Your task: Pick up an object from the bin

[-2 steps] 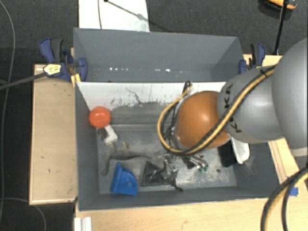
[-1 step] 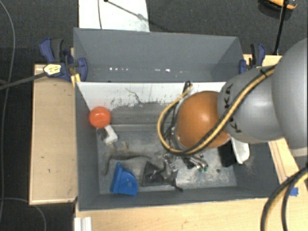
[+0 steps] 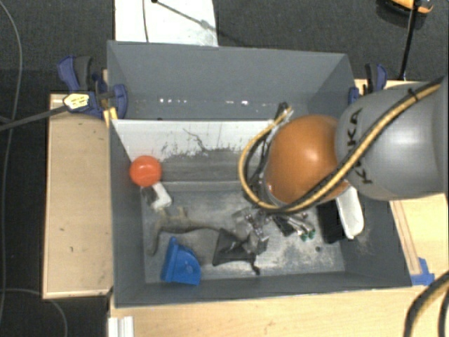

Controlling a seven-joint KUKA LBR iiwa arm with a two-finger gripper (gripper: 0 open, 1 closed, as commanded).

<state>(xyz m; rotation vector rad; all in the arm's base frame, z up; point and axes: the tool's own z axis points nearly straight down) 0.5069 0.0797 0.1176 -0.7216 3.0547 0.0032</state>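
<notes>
The gripper [image 3: 254, 234] is low over the floor of the grey bin [image 3: 224, 83], its metal tip at the upper right edge of a flat black thing [image 3: 229, 250]. That thing is angular, roughly triangular, and lies mid-floor toward the near wall. Whether the gripper is apart or closed on it cannot be told. Above the tip sits the rounded orange wrist cover [image 3: 302, 160], looped by a yellow-and-black cable [image 3: 247, 161], and the thick grey arm [image 3: 400, 146] enters from the right. Left of the black thing lie a blue plastic piece [image 3: 181, 264] and a grey-brown twisted piece [image 3: 179, 223]. An orange ball [image 3: 146, 170] rests further up the left side.
</notes>
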